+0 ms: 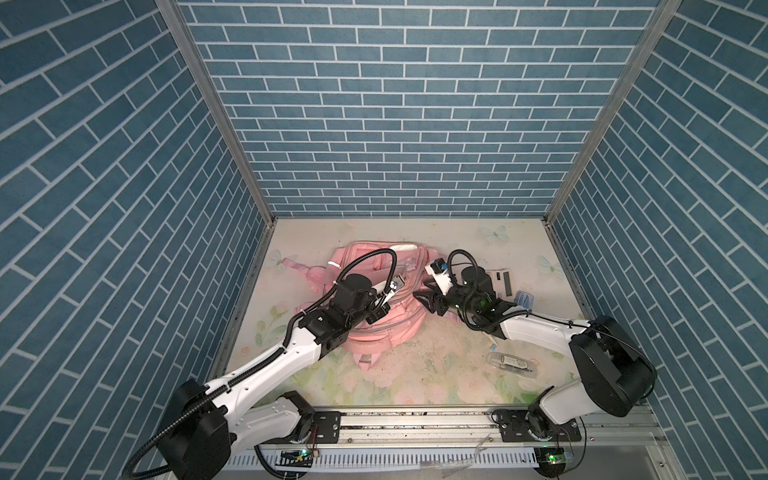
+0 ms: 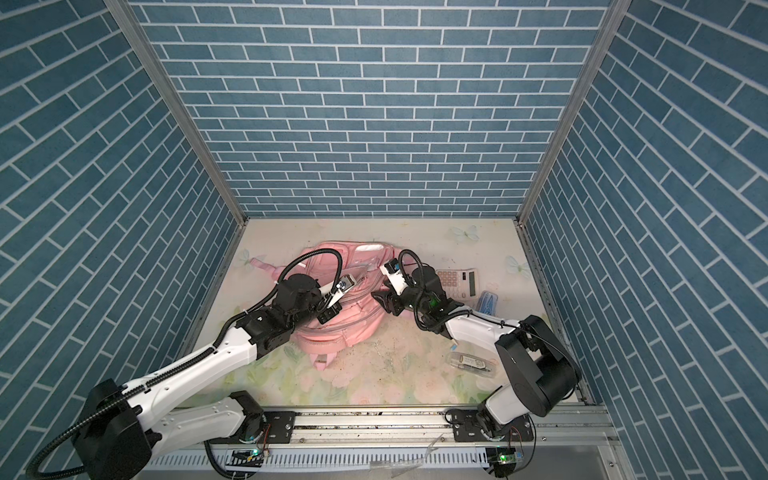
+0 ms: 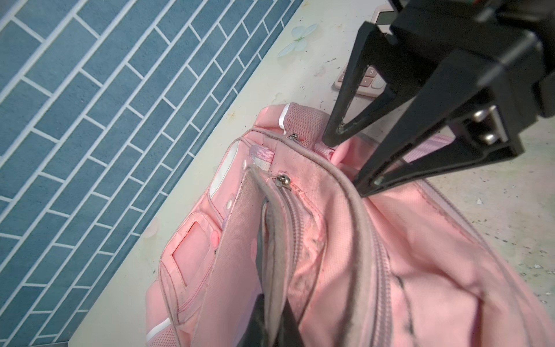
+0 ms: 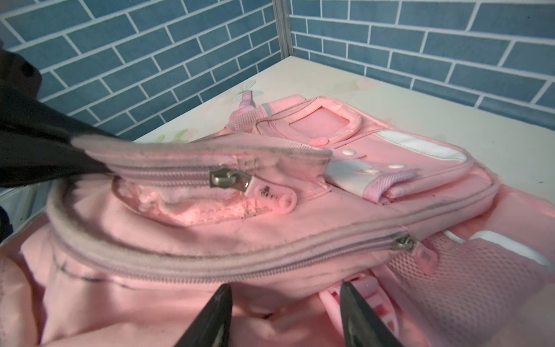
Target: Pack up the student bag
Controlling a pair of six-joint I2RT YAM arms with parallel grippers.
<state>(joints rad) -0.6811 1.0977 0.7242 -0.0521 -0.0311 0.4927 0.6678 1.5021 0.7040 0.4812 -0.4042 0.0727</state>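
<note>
Left gripper (image 3: pixel 270 303) pinches shut on the greyed zip edge of the large soft pink fabric backpack (image 1: pixel 395 330). Right gripper (image 4: pixel 285 288) stands part open at its rim, holding nothing.

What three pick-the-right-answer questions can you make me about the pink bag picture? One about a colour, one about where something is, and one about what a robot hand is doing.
1. What colour is the student bag?
A. blue
B. pink
C. green

2. Where is the calculator?
A. inside the bag
B. on top of the bag
C. on the table, to the right of the bag

3. What is the left gripper doing?
A. pinching the bag's grey zip edge
B. hanging wide open above the bag
C. holding a pen

Answers:
1 B: its fabric is pink in every view.
2 C: in both top views it lies flat on the table beside the bag.
3 A: in the left wrist view its fingers are closed on the grey trim.
</note>
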